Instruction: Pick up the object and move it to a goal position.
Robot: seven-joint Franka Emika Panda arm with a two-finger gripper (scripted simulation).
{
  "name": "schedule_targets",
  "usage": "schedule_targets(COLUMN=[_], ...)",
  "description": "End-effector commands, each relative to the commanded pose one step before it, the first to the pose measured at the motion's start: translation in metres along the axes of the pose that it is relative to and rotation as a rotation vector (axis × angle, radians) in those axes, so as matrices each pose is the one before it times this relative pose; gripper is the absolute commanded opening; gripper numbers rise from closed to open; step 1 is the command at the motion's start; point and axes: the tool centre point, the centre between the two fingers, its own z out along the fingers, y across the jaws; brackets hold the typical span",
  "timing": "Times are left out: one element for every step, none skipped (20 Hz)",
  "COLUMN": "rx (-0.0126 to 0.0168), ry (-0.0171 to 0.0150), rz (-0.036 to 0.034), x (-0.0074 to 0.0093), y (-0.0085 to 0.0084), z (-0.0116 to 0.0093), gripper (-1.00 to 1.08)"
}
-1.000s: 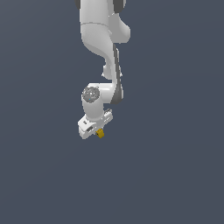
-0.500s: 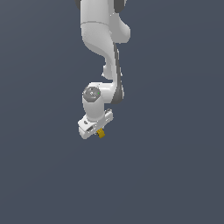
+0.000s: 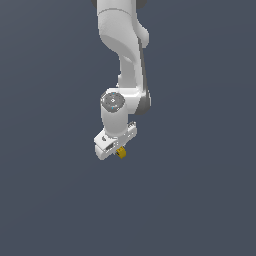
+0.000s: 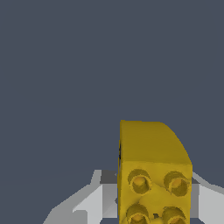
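The object (image 3: 121, 153) is a small mustard-yellow block peeking out under the white hand of the arm in the exterior view. In the wrist view the object (image 4: 151, 175) fills the lower middle, a yellow chunk with several round studs on its near face. My gripper (image 3: 119, 151) is shut on it, and grey fingers (image 4: 87, 203) show on either side of the block. The fingertips themselves are hidden behind the hand in the exterior view.
The white arm (image 3: 125, 55) hangs down from the upper middle of the exterior view. Around it lies a plain dark grey-blue surface (image 3: 200, 200) with no other objects in sight.
The arm and the held object have barely shifted between the two earlier exterior frames, then moved visibly to the right by now. The grip looks the same.
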Motion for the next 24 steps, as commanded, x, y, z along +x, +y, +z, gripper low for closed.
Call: schedule_targets(rx=[-0.00066, 0.0, 0.0, 0.0, 0.0, 0.00035, 0.0, 0.0, 0.0, 0.0, 0.0, 0.0, 0.0, 0.0, 0.0, 0.0, 0.0, 0.0, -0.00031, 0.0, 0.0, 0.0, 0.0, 0.0], ry=[0.00089, 0.0, 0.0, 0.0, 0.0, 0.00034, 0.0, 0.0, 0.0, 0.0, 0.0, 0.0, 0.0, 0.0, 0.0, 0.0, 0.0, 0.0, -0.00024, 0.0, 0.0, 0.0, 0.0, 0.0], rz=[-0.00061, 0.0, 0.0, 0.0, 0.0, 0.00002, 0.0, 0.0, 0.0, 0.0, 0.0, 0.0, 0.0, 0.0, 0.0, 0.0, 0.0, 0.0, 0.00029, 0.0, 0.0, 0.0, 0.0, 0.0], x=[0.01661, 0.00701, 0.00717, 0.0073, 0.00741, 0.00733, 0.00693, 0.00645, 0.00597, 0.0055, 0.00504, 0.00459, 0.00414, 0.00371, 0.00328, 0.00286, 0.00247, 0.0021, 0.00167, 0.00141, 0.00109, 0.00077, 0.00046, 0.00015], y=[-0.00363, -0.0014, -0.00139, -0.00138, -0.00136, -0.00126, -0.00118, -0.00105, -0.00093, -0.00082, -0.00071, -0.00061, -0.00052, -0.00043, -0.00034, -0.00027, -0.00021, -0.00016, -0.00002, -0.00008, -0.00006, -0.00004, -0.00002, -0.00001], z=[-0.01872, -0.00776, -0.0079, -0.00801, -0.00808, -0.00803, -0.00748, -0.00691, -0.00636, -0.00582, -0.00529, -0.00478, -0.00428, -0.00379, -0.00332, -0.00288, -0.00246, -0.00208, -0.00172, -0.00137, -0.00105, -0.00074, -0.00044, -0.00015], gripper=[-1.0, -1.0, -1.0, -1.0, -1.0, -1.0, -1.0, -1.0, -1.0, -1.0, -1.0, -1.0, -1.0, -1.0, -1.0, -1.0, -1.0, -1.0, -1.0, -1.0, -1.0, -1.0, -1.0, -1.0])
